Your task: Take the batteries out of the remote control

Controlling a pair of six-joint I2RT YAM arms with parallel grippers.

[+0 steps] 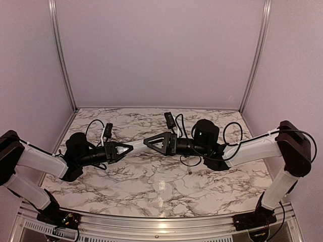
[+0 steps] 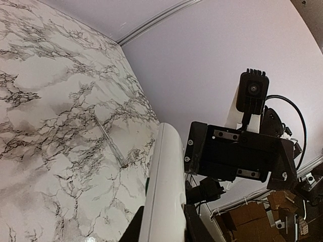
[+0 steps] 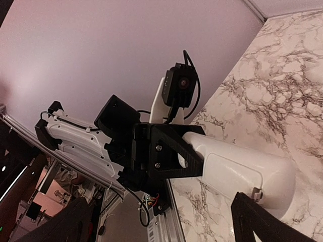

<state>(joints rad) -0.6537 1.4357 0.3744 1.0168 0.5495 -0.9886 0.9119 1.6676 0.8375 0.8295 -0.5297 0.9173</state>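
Both arms reach inward from their bases at the near edge of the marble table (image 1: 161, 199), and their grippers meet above its middle. The remote control (image 1: 138, 145) is held level in the air between them, clear of the tabletop.

Left gripper (image 1: 129, 147) – clamped on one end of the remote control. In its own wrist view its fingers (image 2: 194, 229) press close on either side of the white bar, which runs away from the camera toward the other arm.

Right gripper (image 1: 147, 141) – its jaws stand wide apart. In its own wrist view one finger (image 3: 262, 219) rises just under the remote's free end and the other sits far off at the lower left. Whether the near finger touches the bar cannot be told.

Compartment – the face of the remote turned to the right wrist camera carries a flat white cover panel (image 3: 229, 174). It sits flush, with a small latch tab (image 3: 257, 193) at the end nearer the right gripper. The batteries are hidden behind it.

A thin grey stick (image 2: 110, 141) lies flat on the table beyond, well apart from the remote.
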